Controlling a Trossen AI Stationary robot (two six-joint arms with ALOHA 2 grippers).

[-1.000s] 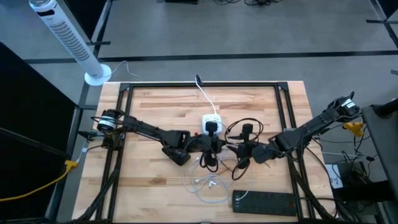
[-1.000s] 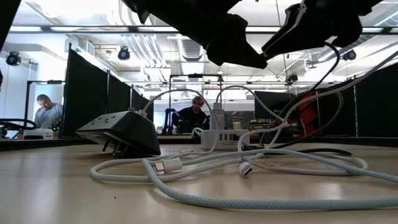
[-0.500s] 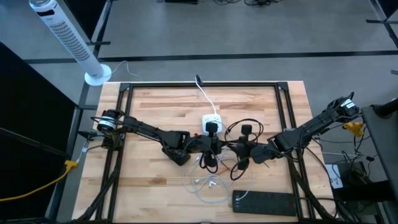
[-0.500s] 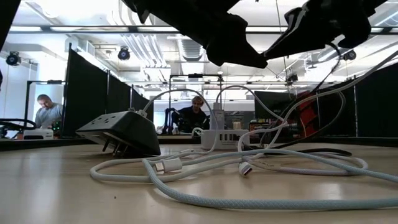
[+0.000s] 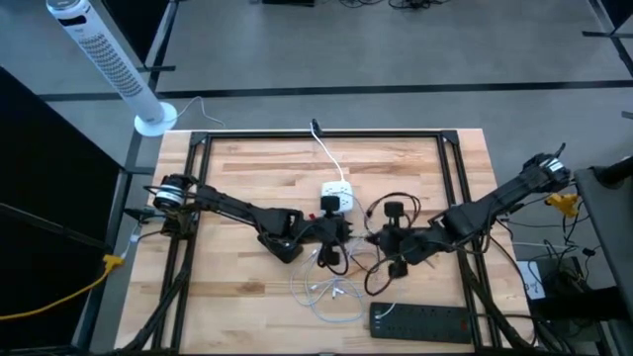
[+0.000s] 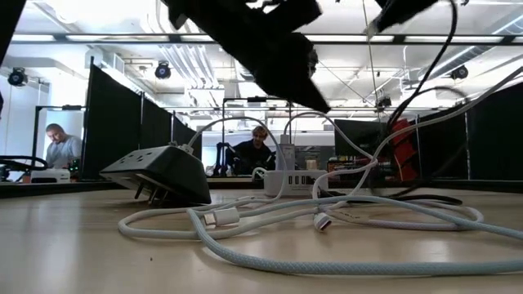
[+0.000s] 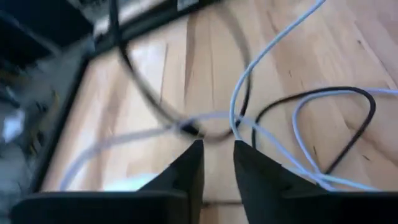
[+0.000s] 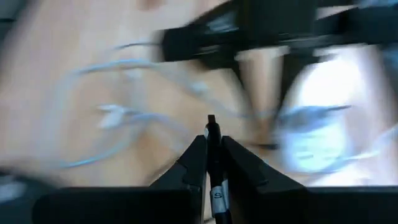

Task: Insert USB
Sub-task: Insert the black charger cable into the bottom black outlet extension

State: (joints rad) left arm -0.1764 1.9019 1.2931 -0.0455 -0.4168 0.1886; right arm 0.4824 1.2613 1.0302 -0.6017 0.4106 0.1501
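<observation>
High view: a butcher-block tabletop [image 5: 247,168] carries tangled white and black cables [image 5: 331,282], a white charger [image 5: 336,198] and a black power strip [image 5: 420,318]. Both arms reach toward the middle.

Low view: a rounded white USB plug [image 6: 222,217] lies on the wood.

Left wrist view: the left gripper [image 7: 217,163] is slightly parted, empty.

Right wrist view: heavily blurred; the right gripper [image 8: 211,149] pinches a thin black plug [image 8: 212,134].
</observation>
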